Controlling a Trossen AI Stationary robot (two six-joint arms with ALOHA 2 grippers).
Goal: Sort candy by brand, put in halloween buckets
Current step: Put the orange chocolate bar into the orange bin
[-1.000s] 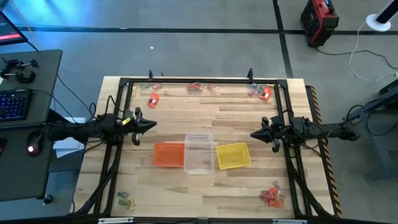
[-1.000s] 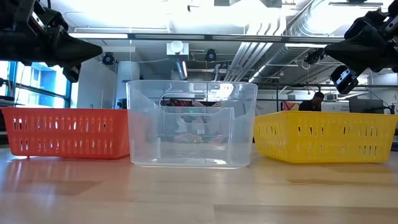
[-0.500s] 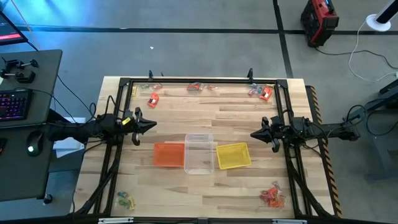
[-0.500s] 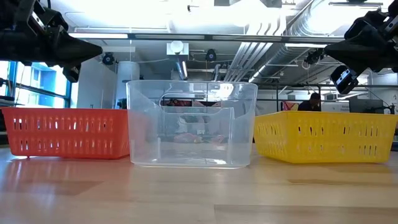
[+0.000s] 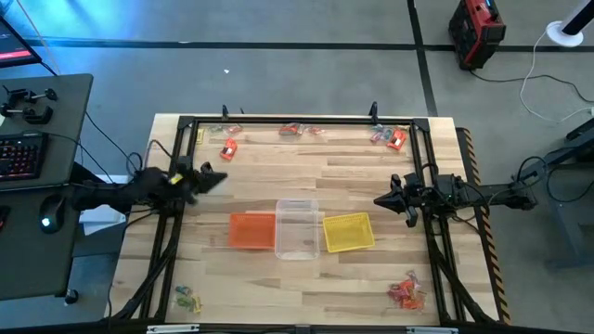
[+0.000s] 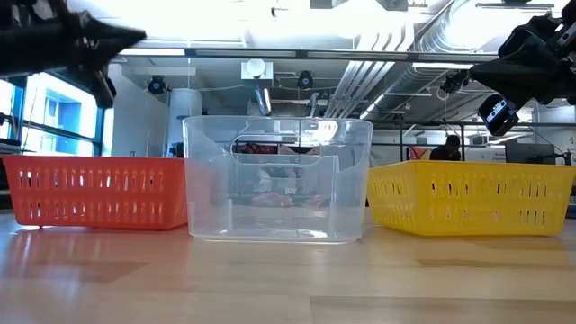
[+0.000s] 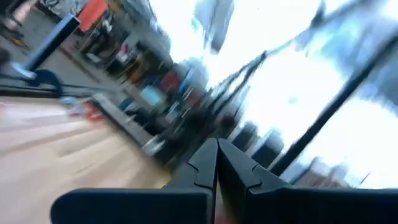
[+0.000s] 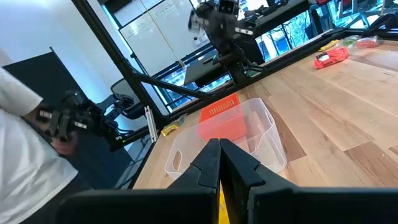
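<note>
The left claw (image 5: 219, 178) hangs above the left side of the table (image 5: 306, 181), its fingers (image 7: 208, 163) pressed together on nothing; the right claw (image 5: 379, 199) hangs over the right side, also closed and empty. Between the two claws, a little nearer the table's front edge, three buckets stand in a touching row: the orange bucket (image 5: 251, 231) closest to the left claw, the clear bucket (image 5: 297, 229) in the middle, and the yellow bucket (image 5: 348, 232) just below and beside the right claw. Candy lies scattered well away from both claws: red-orange candy (image 5: 229, 148) beyond the left claw toward the far edge, more candy (image 5: 299, 130) along the far edge, a red piece (image 5: 396, 139) beyond the right claw, a green-teal cluster (image 5: 188, 300) at the near left corner, and a red-pink heap (image 5: 406, 293) at the near right corner.
</note>
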